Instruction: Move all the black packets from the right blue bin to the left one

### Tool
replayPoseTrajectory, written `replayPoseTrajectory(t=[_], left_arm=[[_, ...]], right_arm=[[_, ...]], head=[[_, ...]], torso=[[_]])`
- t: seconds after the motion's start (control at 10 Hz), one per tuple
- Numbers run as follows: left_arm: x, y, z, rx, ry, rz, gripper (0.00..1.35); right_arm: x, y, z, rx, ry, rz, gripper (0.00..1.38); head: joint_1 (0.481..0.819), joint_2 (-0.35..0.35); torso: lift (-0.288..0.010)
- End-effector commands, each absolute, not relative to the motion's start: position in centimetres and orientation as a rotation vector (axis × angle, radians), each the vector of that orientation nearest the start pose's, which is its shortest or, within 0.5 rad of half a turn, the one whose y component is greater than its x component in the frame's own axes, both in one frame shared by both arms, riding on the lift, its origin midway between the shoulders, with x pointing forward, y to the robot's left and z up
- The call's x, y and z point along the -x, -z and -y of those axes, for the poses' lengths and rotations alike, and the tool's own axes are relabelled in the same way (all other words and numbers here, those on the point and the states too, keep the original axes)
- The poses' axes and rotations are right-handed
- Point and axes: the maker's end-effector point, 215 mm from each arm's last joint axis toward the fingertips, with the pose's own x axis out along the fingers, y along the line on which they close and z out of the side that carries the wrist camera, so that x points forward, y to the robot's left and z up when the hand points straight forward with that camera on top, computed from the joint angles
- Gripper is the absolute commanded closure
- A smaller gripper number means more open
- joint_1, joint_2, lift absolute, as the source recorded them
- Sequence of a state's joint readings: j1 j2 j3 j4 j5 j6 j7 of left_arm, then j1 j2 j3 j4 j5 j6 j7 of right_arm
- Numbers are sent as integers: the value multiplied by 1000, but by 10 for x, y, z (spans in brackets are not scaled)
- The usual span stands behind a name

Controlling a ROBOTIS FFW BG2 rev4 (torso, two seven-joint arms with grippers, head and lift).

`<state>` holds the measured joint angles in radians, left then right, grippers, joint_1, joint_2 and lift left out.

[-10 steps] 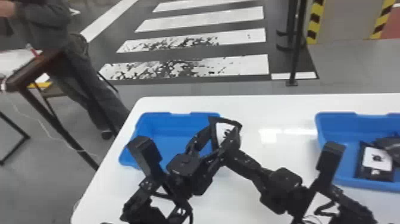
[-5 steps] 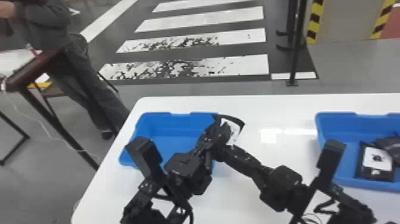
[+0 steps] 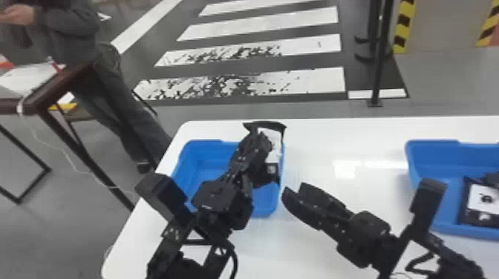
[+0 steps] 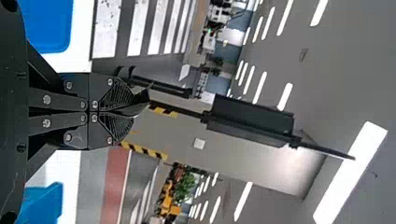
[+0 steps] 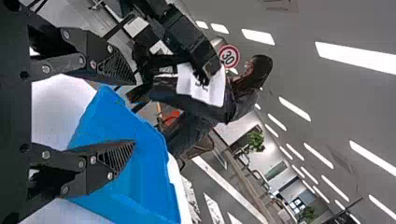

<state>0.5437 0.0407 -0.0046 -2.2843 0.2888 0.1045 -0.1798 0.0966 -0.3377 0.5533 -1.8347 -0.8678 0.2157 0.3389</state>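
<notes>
- Two blue bins (image 3: 436, 157) stand well apart, source and destination.
- Right gripper (image 3: 293, 188) gapes empty, presumably clear of the drop.
- Left gripper (image 4: 135, 112) clamps a black packet (image 3: 274, 148) over the left bin (image 3: 187, 159), likely for release.
- Other packets (image 3: 486, 198) lie in the right bin (image 3: 460, 229).

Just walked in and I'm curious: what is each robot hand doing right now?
Left gripper: closed, holding a black packet.
Right gripper: open, holding nothing.

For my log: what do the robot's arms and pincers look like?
The left arm and right arm are black, with blocky joint housings and black cables. The left pincer and right pincer each have two black tapering fingers, ridged near the tips, with silvery screws.
</notes>
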Motion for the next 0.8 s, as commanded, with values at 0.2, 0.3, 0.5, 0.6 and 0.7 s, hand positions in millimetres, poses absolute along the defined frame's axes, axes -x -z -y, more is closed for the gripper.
replayPoseTrajectory(t=[0.2, 0.3, 0.5, 0.6, 0.7], left_arm=[[-477, 284, -259, 43, 17, 169, 1211], [-491, 311, -281, -10, -40, 169, 1211], [-494, 342, -306, -27, -98, 137, 958], [-487, 336, -305, -19, -99, 168, 375], [-478, 333, -299, 29, -87, 195, 12]], right_arm=[[-416, 345, -38, -640, -900, -297, 71], [-417, 341, -38, -638, -903, -288, 71], [-419, 338, -31, -624, -897, -292, 73], [-424, 336, -16, -582, -877, -283, 88], [-435, 334, 3, -543, -857, -280, 90]], head=[[695, 341], [695, 350], [695, 350], [695, 350], [695, 350]], torso=[[-140], [-140], [-140], [-140], [-140]])
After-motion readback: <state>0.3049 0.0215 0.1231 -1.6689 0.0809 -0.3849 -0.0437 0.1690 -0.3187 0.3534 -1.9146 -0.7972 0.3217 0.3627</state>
